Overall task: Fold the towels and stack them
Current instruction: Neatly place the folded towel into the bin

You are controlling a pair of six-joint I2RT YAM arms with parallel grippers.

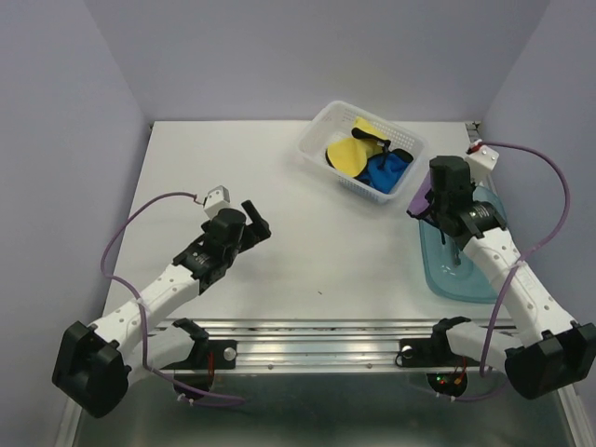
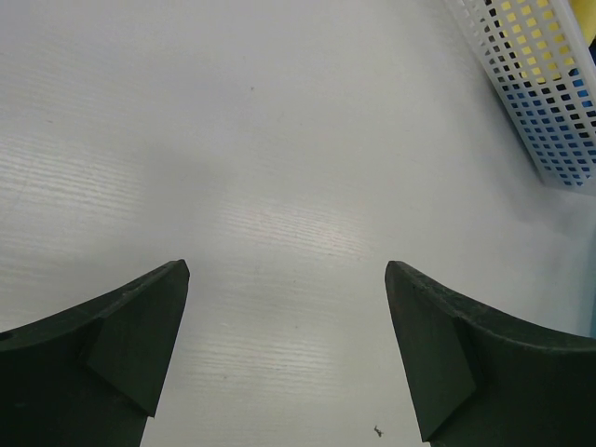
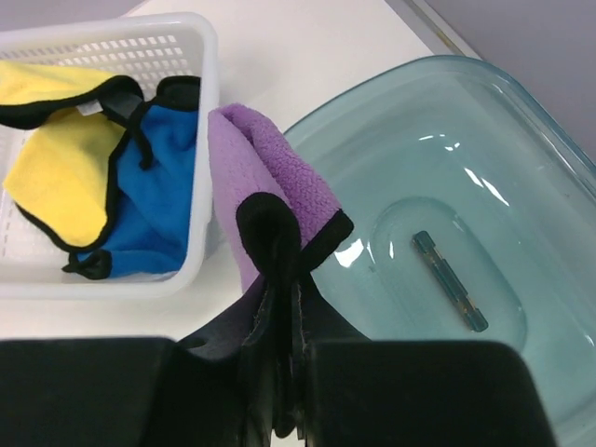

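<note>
right gripper [image 3: 279,307]: pinched shut on the dark-edged corner of the purple towel [image 3: 265,177], which I hold bunched between basket [image 3: 200,112] and tray [image 3: 521,121], near the worktop's [image 2: 233,140] right edge.
left gripper [image 2: 287,279]: jaws wide, empty, over bare worktop left of centre; just waiting.
basket contents: yellow towel [image 3: 65,158], blue towel [image 3: 158,177], unfolded.
next: lower purple into tray.
</note>
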